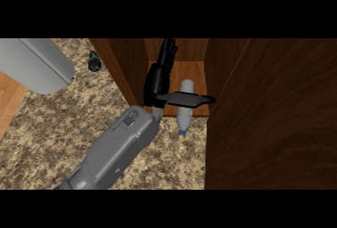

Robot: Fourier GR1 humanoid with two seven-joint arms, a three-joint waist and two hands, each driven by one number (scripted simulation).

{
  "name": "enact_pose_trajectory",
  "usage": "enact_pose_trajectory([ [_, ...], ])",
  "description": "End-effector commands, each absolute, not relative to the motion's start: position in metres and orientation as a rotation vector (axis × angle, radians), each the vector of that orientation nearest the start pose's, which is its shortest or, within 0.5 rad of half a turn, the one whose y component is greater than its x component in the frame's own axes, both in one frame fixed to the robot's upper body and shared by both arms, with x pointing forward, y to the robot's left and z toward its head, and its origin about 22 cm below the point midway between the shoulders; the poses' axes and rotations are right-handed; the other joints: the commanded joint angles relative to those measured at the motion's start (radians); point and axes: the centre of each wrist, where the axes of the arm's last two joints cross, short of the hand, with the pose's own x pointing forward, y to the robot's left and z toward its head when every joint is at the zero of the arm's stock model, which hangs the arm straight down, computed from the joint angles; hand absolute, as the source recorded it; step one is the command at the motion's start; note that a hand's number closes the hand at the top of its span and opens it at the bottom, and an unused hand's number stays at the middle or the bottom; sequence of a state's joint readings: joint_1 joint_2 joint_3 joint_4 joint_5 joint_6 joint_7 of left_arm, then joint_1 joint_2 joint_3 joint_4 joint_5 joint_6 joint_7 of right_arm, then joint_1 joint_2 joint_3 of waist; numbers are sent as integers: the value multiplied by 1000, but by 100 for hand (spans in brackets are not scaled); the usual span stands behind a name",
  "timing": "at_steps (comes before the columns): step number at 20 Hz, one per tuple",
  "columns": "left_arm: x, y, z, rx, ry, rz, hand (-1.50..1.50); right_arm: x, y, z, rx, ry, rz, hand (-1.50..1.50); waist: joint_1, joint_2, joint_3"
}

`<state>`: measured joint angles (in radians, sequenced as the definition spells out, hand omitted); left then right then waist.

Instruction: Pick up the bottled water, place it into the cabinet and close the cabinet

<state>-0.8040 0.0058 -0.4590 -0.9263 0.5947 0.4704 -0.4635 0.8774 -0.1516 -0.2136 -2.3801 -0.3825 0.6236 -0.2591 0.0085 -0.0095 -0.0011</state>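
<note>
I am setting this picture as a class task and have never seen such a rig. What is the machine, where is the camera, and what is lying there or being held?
The camera sits in a humanoid robot's head and looks steeply down at a speckled kitchen counter. The grey forearm coming in from the lower edge ends in a black hand, seemingly the left hand. Its fingers point into an open wooden cabinet. Its thumb crosses over the bottled water, holding it. The bottle lies partly on the cabinet's floor, with its blue cap sticking out towards the counter. The big dark panel at the right is the open cabinet door. At the far left are a large grey shape and a small dark object; I cannot tell what either is.
</note>
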Motion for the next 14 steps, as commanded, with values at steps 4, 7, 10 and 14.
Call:
enact_pose_trajectory([
  [4, 306, 66, 49, -376, -1897, 33, -150, 36, -293, 139, 195, -1911, 250, -150, 12, 2, 0],
  [7, 283, 68, 67, -382, -1873, 49, -150, 37, -295, 130, 192, -1915, 268, -150, 3, 0, 1],
  [10, 255, 71, 50, -387, -1872, 73, -150, 41, -292, 133, 277, -1904, 314, -150, 0, 4, 0],
  [14, 235, 99, 43, -382, -1874, 77, -150, 43, -287, 126, 403, -1746, 491, 150, 9, 2, 0],
])
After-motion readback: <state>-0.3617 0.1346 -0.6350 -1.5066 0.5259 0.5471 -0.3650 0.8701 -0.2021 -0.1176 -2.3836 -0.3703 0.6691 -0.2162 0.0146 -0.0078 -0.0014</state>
